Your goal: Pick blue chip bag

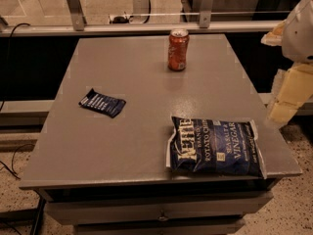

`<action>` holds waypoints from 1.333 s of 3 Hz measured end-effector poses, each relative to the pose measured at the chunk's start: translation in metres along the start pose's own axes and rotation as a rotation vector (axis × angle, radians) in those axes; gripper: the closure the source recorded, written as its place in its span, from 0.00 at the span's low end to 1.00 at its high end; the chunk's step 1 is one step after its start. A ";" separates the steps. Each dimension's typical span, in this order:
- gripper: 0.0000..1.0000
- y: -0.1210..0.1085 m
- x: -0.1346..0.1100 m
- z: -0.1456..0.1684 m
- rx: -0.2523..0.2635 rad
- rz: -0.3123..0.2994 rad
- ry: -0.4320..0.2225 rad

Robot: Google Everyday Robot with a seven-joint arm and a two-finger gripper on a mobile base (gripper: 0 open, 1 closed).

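The blue chip bag (pixel 215 147) lies flat on the grey table (pixel 146 92) at its front right corner. It is dark navy with white "Kettle" lettering and white-edged seams, its right end near the table's right edge. My gripper (pixel 287 98) hangs at the right edge of the view, beyond the table's right side. It is above and to the right of the bag and does not touch it. The white arm housing (pixel 302 28) sits above it.
An orange soda can (pixel 178 50) stands upright at the back middle of the table. A small flat dark blue packet (pixel 102 103) lies at the left middle. A metal rail with posts (pixel 137 27) runs behind the table. Cables (pixel 10 170) lie on the floor at left.
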State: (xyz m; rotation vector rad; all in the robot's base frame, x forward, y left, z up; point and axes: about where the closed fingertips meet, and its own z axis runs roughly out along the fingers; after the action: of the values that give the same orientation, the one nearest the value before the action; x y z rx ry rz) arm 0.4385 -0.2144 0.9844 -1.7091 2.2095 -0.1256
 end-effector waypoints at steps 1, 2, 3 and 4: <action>0.00 0.000 0.000 0.000 0.000 0.000 0.000; 0.00 0.004 -0.003 0.007 -0.020 0.005 -0.024; 0.00 0.021 -0.014 0.034 -0.098 0.030 -0.088; 0.00 0.045 -0.029 0.064 -0.206 0.065 -0.135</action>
State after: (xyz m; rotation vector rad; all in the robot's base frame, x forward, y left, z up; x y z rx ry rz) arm 0.4235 -0.1654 0.9184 -1.6914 2.2387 0.2345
